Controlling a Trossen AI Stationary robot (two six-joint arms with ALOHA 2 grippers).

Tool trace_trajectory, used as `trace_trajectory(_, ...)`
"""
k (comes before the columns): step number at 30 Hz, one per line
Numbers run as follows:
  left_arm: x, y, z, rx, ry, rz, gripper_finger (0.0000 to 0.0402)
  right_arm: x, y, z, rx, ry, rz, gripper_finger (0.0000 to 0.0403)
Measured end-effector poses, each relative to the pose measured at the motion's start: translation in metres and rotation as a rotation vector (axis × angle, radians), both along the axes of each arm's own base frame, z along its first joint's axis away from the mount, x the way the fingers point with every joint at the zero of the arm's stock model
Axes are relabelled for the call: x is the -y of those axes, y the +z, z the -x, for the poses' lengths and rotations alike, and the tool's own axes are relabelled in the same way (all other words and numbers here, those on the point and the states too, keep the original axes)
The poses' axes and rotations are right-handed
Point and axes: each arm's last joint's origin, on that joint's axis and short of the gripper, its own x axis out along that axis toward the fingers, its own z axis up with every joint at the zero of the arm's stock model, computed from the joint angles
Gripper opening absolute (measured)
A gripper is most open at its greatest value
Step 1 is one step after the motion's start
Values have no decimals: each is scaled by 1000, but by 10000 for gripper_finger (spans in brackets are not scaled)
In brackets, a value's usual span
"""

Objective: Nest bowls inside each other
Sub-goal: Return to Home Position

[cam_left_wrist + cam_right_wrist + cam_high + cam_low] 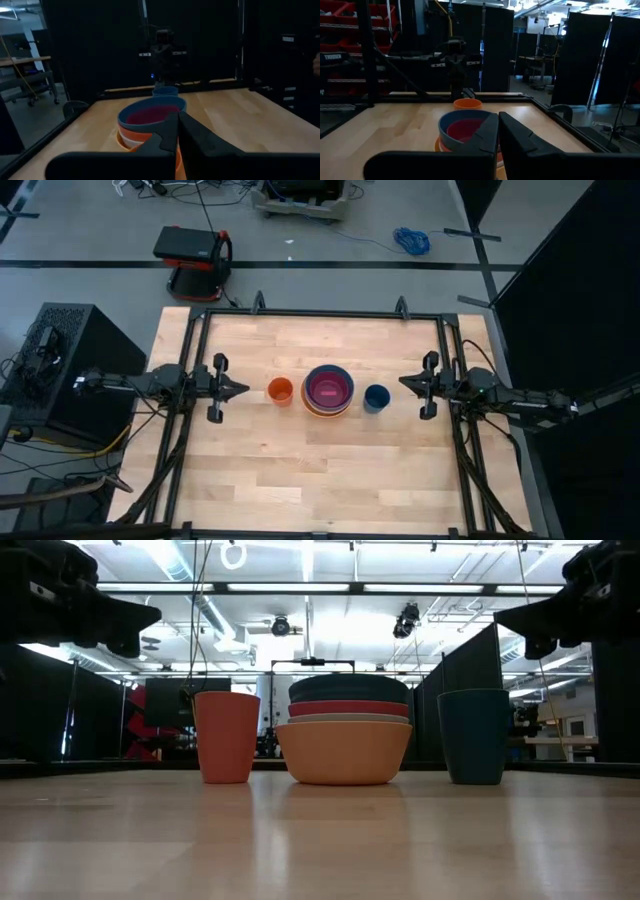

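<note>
The bowls stand nested in one stack (329, 390) at the table's middle. The low view shows the orange bowl (343, 755) at the bottom on the wood, then a pale rim (348, 718), a red rim (348, 708) and the teal-blue bowl (348, 688) on top. From above, a pink-red inside (329, 388) shows within the teal-blue rim. My left gripper (243, 390) hangs shut and level above the table, left of the stack. My right gripper (404, 383) hangs shut and level to the stack's right. Both point at the stack and hold nothing.
A small orange cup (280, 390) stands upright just left of the stack, and a dark-blue cup (376, 397) just right of it. A black frame (320, 313) runs round the table's edges. Bare wood lies near and far of the stack.
</note>
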Motion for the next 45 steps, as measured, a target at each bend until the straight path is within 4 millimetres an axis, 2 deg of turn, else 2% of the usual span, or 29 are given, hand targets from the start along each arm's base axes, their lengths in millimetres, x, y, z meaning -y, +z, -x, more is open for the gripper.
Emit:
trace_trajectory(24, 0, 2, 0, 28, -22, 59, 4, 3, -7, 0, -65, -78, -14, 0)
trace_trajectory(45, 0, 2, 0, 25, -22, 54, 5, 3, -7, 0, -68, -80, -13, 0)
